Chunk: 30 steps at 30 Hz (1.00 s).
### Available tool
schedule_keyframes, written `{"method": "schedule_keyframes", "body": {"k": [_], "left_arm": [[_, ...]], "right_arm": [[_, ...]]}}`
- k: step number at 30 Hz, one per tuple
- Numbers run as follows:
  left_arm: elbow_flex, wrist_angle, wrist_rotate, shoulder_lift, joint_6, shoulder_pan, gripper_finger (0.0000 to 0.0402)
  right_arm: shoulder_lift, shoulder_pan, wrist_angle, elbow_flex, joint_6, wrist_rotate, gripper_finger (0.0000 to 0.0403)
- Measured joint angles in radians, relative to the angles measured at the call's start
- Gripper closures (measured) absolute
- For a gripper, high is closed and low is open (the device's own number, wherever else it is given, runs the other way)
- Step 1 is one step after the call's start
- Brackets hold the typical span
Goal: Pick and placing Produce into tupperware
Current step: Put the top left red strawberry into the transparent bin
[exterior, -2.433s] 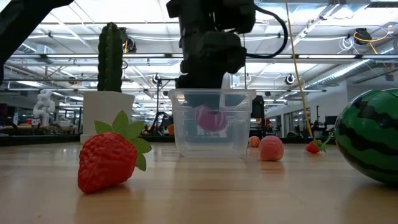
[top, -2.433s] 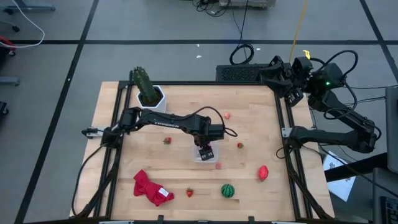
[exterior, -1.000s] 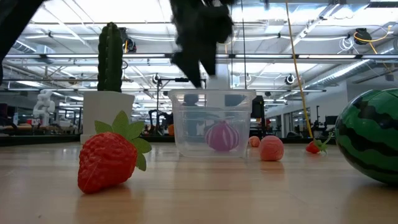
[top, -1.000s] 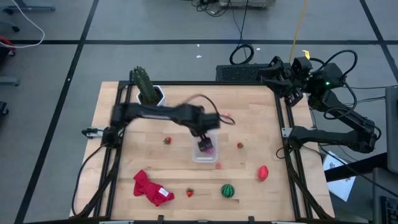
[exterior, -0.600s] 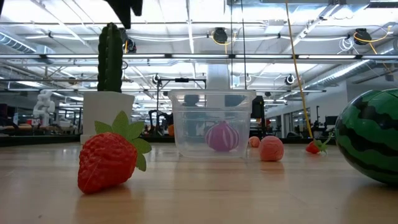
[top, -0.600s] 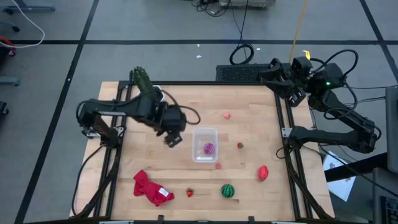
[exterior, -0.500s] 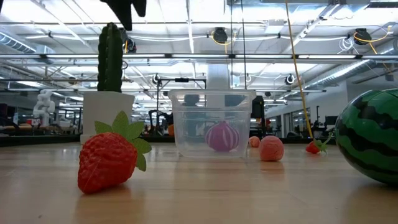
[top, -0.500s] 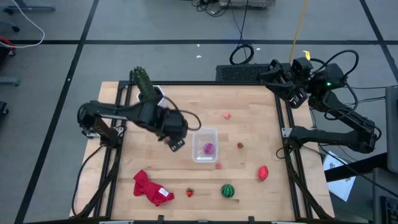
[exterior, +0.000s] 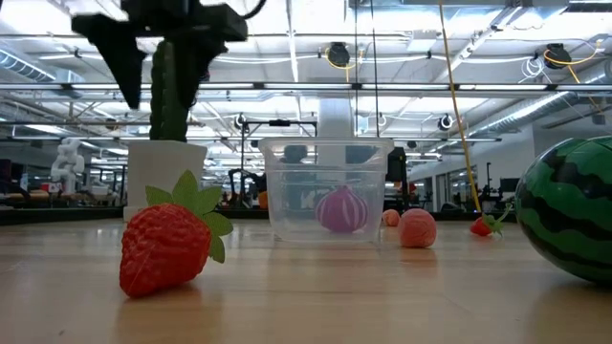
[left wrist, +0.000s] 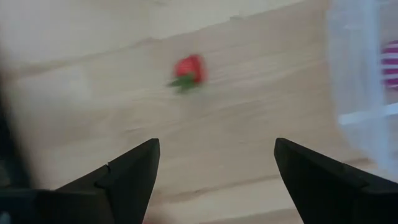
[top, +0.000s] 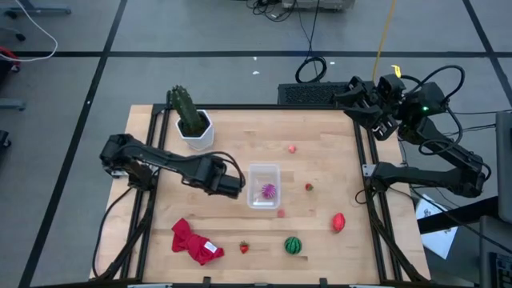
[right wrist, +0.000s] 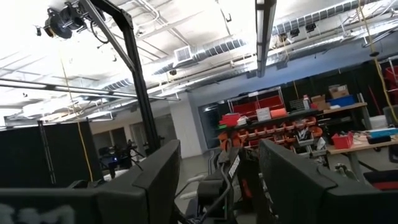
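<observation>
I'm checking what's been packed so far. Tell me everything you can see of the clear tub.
The tupperware is a small clear plastic rectangular tub with rounded corners and a thicker rim, lidless, upright on the wooden table near its middle. Inside lies one purple striped ball on its floor. No gripper touches it; the left gripper hovers open beside it.

Red strawberry [left wrist: 190, 68] beyond spread gripper [left wrist: 214, 163]

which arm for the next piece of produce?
Left. The left gripper hangs open over the table beside the tupperware, with a small strawberry right ahead. The right gripper sits parked off the table's far corner.
</observation>
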Motion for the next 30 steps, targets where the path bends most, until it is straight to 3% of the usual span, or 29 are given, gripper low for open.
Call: {"method": "schedule_keyframes", "body": {"k": [11,30], "left_arm": [[-0.239,0.231,0.104,0.002,0.010,0.089,0.0077],[-0.386,0.428,0.093,0.002,0.137,0.203,0.0077]], "right_arm": [[-0.004,0.000,0.000,0.000,-0.002,-0.024,0.0193],[-0.006,0.000,0.000,0.000,-0.005,-0.048,0.0193]]}}
